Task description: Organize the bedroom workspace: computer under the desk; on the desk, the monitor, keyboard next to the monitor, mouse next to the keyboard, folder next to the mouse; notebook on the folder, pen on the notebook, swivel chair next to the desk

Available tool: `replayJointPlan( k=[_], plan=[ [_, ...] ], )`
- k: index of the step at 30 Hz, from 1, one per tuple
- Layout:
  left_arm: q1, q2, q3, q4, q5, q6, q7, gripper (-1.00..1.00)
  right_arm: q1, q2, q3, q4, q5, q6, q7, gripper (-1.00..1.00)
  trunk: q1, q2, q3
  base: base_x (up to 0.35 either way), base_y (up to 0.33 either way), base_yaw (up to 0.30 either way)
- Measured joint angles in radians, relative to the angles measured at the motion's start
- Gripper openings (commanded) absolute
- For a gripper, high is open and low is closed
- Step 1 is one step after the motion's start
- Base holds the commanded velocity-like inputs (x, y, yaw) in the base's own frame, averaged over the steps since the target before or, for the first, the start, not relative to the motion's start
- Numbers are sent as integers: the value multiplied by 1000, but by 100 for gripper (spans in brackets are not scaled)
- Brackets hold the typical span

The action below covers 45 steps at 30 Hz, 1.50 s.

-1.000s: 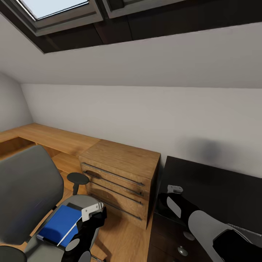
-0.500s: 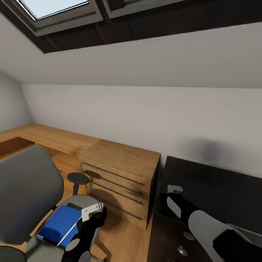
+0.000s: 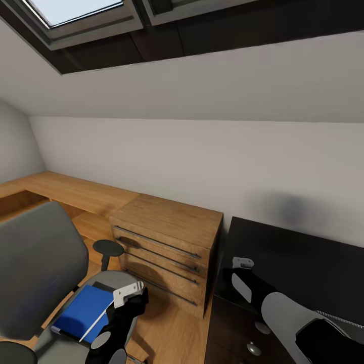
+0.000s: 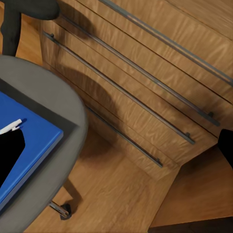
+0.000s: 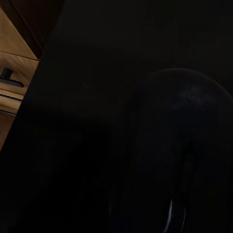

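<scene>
1. Located the folder (image 3: 83, 311) flat on the seat of the chair (image 3: 35, 263), with one corner close to the seat edge that faced the wooden cabinet (image 3: 167, 222). Logged the transfer to the desk (image 3: 303, 268) as not yet done.
2. Found the pen (image 3: 96, 321) lying across the folder along the folder edge nearest the left gripper (image 3: 129, 293). Judged this placement provisional, since the pen belongs on top of a notebook on the desk.
3. Read the left gripper as spread: saw dark fingers (image 4: 9, 153) at opposite sides of the left wrist view, one over the folder beside the pen tip, with nothing pinched between them. Placed this gripper just above the seat edge nearest the cabinet.
4. Placed the right gripper (image 3: 242, 263) over the desk's top, near the end edge that adjoined the cabinet. Could not tell whether its jaws were spread or pressed together; found the right wrist view too dark.
5. Noted a dark rounded shape (image 5: 189, 141) on the black top in the right wrist view. Took it for a possible mouse, unconfirmed.
6. Observed the chair standing in front of the cabinet, apart from the desk. Logged its positioning beside the desk as outstanding.
7. Assessed overall progress as early. Listed as unverified from these views: computer, monitor, keyboard and notebook. Listed as clearly open: folder move, notebook and pen stacking, chair positioning.
</scene>
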Motion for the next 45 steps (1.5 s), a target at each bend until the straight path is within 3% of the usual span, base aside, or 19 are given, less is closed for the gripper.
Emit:
replayJointPlan(
  k=[5,8,16,19,24,31,37,41,45],
  plan=[
    [0,0,0,0,0,0,0,100,0,0,1,0,-3,-1,-4,-100,0,0,0,0,0,0],
    [0,0,0,0,0,0,0,100,1,0,-7,2,-26,1,-1,-100,-11,21,9,0,0,0],
    [0,0,0,0,0,0,0,100,1,-6,-10,-14,-30,-12,-3,-100,-42,77,34,0,0,0],
    [0,0,0,0,0,0,0,100,1,-18,-12,-61,-27,-24,-5,-100,-53,98,43,0,0,0],
    [1,0,-7,0,-2,4,0,100,9,-61,-11,-208,-31,-17,-11,-100,-73,133,59,0,0,0],
    [0,0,-7,0,-2,4,0,100,26,-70,-12,-289,-32,-6,-72,-100,-99,182,81,-90,0,0],
    [1,0,-6,0,-2,4,0,100,39,-74,-11,-336,-31,-3,-85,-100,-122,224,100,-321,0,0],
    [1,0,-6,1,-2,5,0,100,72,-82,-10,-428,-31,-3,-196,-100,-137,252,113,-341,0,0],
    [1,0,-4,2,-2,4,0,100,158,-90,-8,-605,-31,-1,-336,-100,-153,280,125,-343,0,0]
  ],
)
